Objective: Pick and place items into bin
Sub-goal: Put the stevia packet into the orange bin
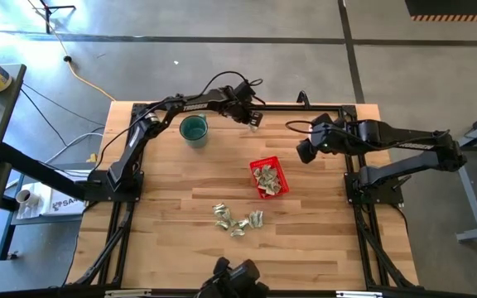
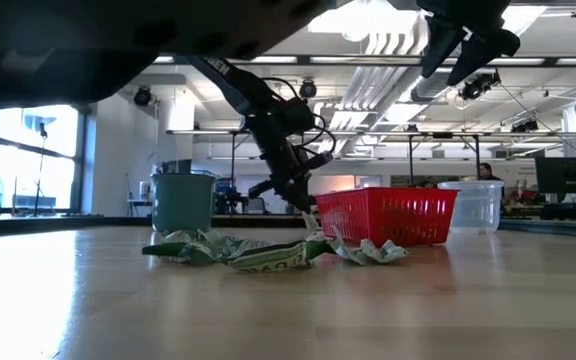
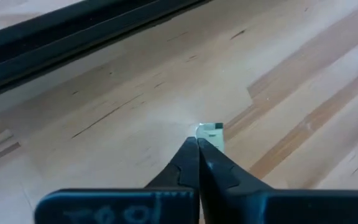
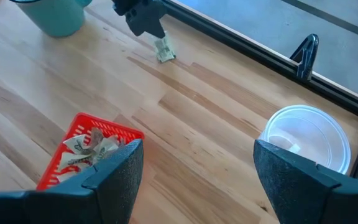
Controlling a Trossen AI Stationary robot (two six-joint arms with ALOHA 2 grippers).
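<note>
A basket [image 1: 269,177] sits near the middle of the table [image 1: 172,232], with wrappers [image 1: 267,179] in it. More wrappers [image 1: 238,220] lie before it. Behind it to the left stands a cup [image 1: 194,129], with the left hand [image 1: 252,124] just beside it, pinching one wrapper [image 4: 163,50].

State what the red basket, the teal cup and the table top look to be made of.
Red basket: likely moulded plastic, with glossy perforated walls. Teal cup: probably plastic, a smooth opaque wall, though the material is less certain. Table top: wood, shown by the jointed pale planks with visible grain and a satin finish.
</note>
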